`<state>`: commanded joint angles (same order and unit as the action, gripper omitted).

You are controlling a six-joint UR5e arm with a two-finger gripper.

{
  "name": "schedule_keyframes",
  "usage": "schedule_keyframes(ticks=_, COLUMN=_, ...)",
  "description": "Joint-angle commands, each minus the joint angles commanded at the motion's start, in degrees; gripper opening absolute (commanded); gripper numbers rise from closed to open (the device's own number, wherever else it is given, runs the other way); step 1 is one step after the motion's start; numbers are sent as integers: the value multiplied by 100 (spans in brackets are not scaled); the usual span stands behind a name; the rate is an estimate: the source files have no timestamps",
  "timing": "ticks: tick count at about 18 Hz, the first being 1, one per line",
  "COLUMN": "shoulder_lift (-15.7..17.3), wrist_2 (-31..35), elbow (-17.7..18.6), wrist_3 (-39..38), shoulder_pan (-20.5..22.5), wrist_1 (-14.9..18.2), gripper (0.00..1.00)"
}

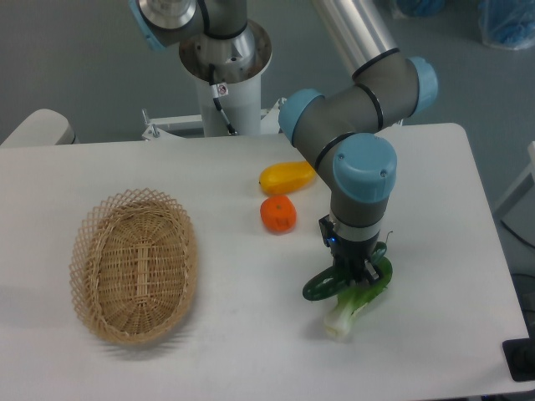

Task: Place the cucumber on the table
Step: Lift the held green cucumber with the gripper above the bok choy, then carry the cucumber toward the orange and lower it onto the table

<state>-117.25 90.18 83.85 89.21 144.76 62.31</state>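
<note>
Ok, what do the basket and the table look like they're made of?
The basket looks like woven wicker, tan and matte: the open weave and looped rim show. The table looks like smooth white laminate or plastic, faintly glossy with soft shadows; the exact material is unclear.

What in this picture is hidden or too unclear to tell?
- Gripper: its fingers are hidden behind the arm's wrist, so open or shut is unclear.
- Cucumber: both ends show; the wrist covers the rest.
- Bok choy: its leaves are partly behind the gripper.
- Table: its near corners are cut off by the frame.
</note>
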Motion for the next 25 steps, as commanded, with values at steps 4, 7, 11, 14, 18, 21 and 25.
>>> schedule_keyframes(ticks=4, shoulder_lift=9, wrist_2=-9, elbow=0, wrist_3=0, shoulder_pan=-9, wrist_1=9, gripper=11)
schedule_keyframes(ticks=7, shoulder_lift=17, wrist_2=0, elbow=0, wrist_3=0, shoulder_pan=-17, wrist_1=35, gripper=11)
schedule_keyframes(ticks=11, shoulder_lift=26, wrist_2=9, elbow=35, wrist_3=-9, shoulder_pan=-70, wrist_1=35, gripper=11)
schedule_keyframes(ticks=14, shoulder_lift=123, wrist_2=0, elbow=271, wrist_3=0, shoulder_pan=-105, wrist_1=-26, gripper=10)
schedule_keyframes(ticks=18, shoulder_lift=211, wrist_2=-9, elbow=509, wrist_3=96, shoulder_pan=-333, wrist_1=-79, gripper=10)
schedule_keyframes(ticks=21, shoulder_lift=368, wrist_2=-9, elbow=851, wrist_3=324, shoulder_pan=-413, wrist_1=-88, gripper=9)
schedule_keyframes(ticks=25, shoulder_lift=641, wrist_2=-26, elbow=1694, wrist_3=1089, shoulder_pan=-422, wrist_1=-639, gripper=10)
